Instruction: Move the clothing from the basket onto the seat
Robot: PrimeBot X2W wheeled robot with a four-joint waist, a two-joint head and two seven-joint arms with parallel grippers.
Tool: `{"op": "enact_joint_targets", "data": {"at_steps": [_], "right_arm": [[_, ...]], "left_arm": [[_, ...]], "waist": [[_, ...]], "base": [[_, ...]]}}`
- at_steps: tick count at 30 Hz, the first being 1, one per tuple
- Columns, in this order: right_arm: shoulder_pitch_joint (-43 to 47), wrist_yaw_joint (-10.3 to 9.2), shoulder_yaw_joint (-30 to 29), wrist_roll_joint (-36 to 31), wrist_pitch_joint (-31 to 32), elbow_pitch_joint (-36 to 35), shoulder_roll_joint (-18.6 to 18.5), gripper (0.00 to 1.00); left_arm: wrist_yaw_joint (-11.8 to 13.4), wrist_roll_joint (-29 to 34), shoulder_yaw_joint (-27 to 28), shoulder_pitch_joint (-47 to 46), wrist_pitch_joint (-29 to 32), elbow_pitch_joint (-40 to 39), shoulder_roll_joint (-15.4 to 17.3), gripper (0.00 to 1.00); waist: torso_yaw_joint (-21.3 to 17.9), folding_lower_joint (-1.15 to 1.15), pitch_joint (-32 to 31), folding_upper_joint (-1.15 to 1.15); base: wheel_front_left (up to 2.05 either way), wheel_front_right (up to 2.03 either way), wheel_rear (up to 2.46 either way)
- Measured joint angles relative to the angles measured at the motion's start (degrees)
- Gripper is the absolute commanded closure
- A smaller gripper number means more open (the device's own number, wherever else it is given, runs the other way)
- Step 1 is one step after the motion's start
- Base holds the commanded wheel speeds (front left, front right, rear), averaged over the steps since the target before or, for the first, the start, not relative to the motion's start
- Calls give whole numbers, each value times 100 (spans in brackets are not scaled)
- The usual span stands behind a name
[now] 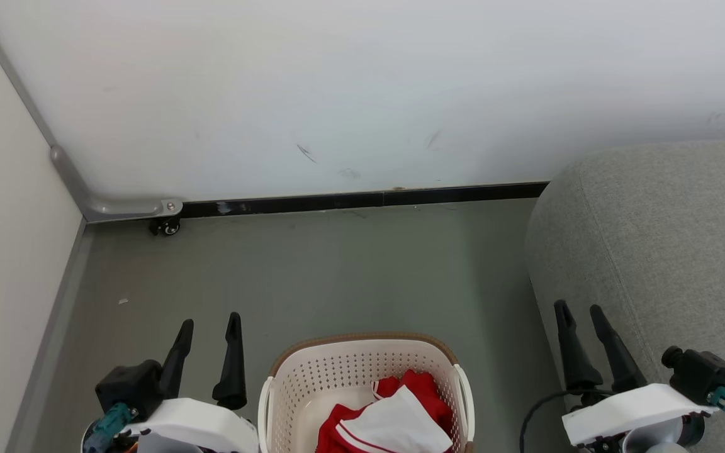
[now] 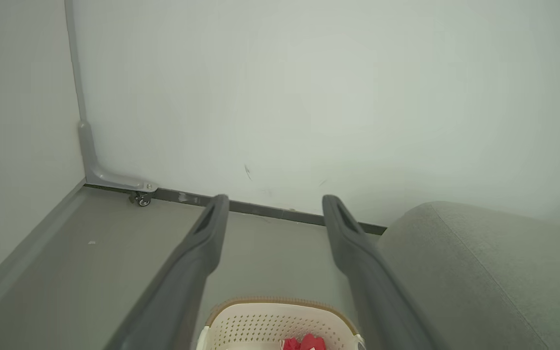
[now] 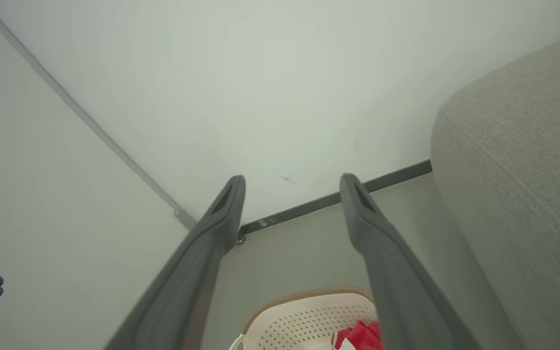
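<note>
Both grippers empty, clothes in basket, nothing on the sofa yet.
The left gripper (image 1: 210, 322) and right gripper (image 1: 578, 308) hover either side of the basket (image 1: 337, 371), jaws spread wide, holding nothing. The red-and-white clothes (image 1: 394, 415) lie heaped inside it, toward the sofa (image 1: 664, 239) just to its right. Likely risks: a finger snags the holed wall or rim on the way in; a shallow pinch takes one loose layer, which slips; the light basket lifts or tips with the cloth; a piece dropped on the sofa's rounded edge slides to the floor (image 1: 337, 270).
</note>
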Motion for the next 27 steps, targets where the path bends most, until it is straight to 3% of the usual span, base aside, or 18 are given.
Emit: {"op": "enact_joint_targets", "data": {"at_steps": [21, 27], "right_arm": [[-201, 0, 48, -1824, -9, 487, 134, 0], [-227, 1, 52, -1870, 121, 546, 145, 0]], "left_arm": [[294, 1722, -388, -4, -435, 291, -10, 0], [293, 1772, -397, -94, -435, 324, -53, 0]], "waist": [[14, -1, 38, 0], [16, -1, 44, 0]], "base": [[0, 0, 0], [0, 0, 0]]}}
